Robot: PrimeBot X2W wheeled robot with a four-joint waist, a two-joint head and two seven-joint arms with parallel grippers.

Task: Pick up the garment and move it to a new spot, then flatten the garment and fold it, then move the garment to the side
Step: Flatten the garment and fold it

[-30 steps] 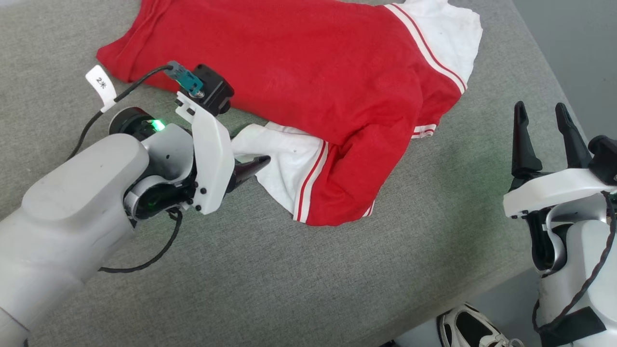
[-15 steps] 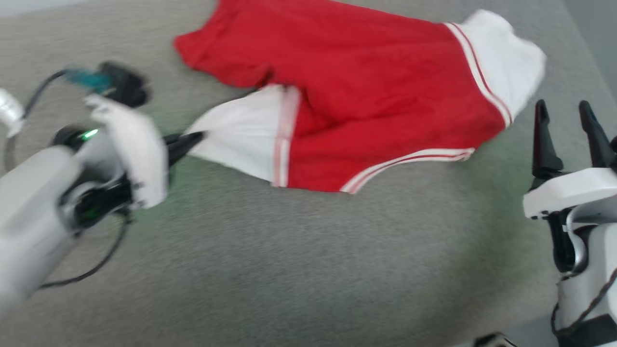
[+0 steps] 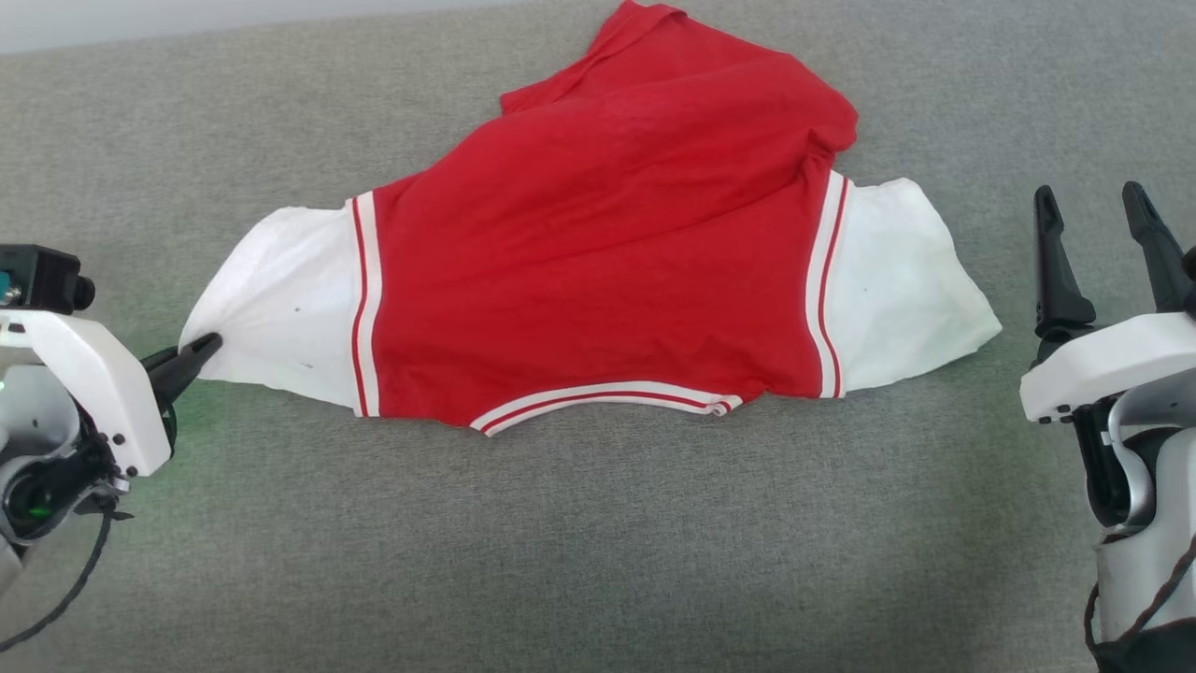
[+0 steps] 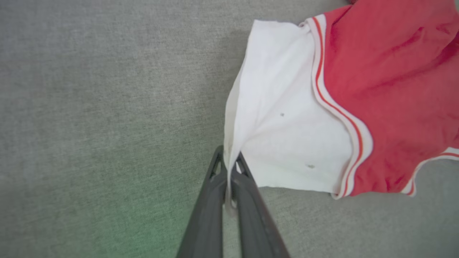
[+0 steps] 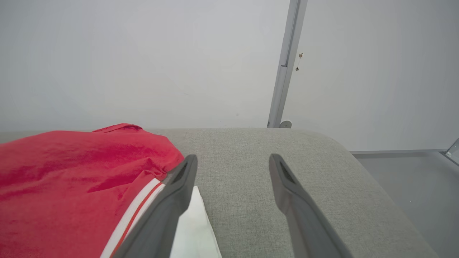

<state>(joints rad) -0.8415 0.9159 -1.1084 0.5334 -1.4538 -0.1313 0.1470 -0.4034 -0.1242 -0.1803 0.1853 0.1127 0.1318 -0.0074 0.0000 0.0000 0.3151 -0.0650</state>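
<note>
The left claw (image 3: 194, 353) is clenched on the edge of the near sleeve (image 3: 280, 318), with a fold of white cloth pinched between its tips. A second ago its jaws stood wide at that sleeve, which lay crumpled against the red body. Now the sleeve runs out straight from the tips. The shirt (image 3: 598, 271) stretches rightward from this claw across the grey cushion (image 3: 561, 561), with both sleeves out and its far red part still bunched. Part of the shift in view is the head turning. I judge the move begun and the flattening partly won. The right claw (image 3: 1089, 196) hangs released just right of the other sleeve, holding nothing.
</note>
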